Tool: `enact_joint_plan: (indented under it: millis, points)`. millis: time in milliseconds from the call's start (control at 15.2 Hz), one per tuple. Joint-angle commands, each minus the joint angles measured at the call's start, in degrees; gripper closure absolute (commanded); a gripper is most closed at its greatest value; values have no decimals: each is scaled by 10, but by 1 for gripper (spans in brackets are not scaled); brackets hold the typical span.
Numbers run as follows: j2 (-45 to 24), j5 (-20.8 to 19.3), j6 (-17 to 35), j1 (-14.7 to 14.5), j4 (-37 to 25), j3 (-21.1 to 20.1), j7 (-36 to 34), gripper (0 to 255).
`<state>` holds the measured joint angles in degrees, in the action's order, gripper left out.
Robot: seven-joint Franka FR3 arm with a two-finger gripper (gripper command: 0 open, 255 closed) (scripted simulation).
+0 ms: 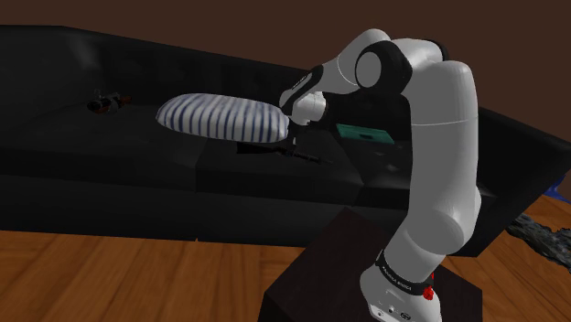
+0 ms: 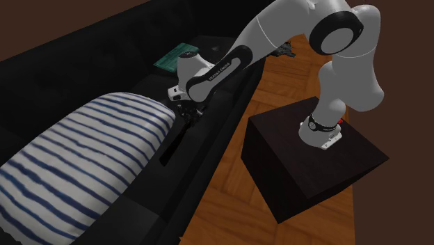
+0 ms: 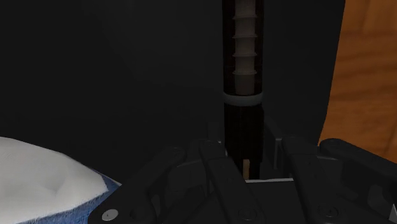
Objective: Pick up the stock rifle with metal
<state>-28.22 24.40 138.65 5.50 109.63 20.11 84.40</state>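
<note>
Wrist view, gripper (image 3: 245, 156): narrowly parted, clasping the rifle (image 3: 242, 108) from both sides
Rifle: flat on black sofa (image 3: 127, 76) seat
Striped pillow (image 1: 224, 117): same seat, beside gripper

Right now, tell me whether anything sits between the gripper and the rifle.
Nothing visible does. The gripper is down at the dark rifle, which lies along the black sofa seat. The striped pillow lies close beside the gripper but not across the rifle.
</note>
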Motion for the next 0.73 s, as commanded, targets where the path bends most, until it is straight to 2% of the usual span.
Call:
enact_joint_plan:
  millis: [0,462,660]
  points:
    - [0,0,0,0,0,0,0,255]
    - [-2,1,0,1,-2,0,0,255]
    - [14,-10,-15,-4,-3,6,-8,255]
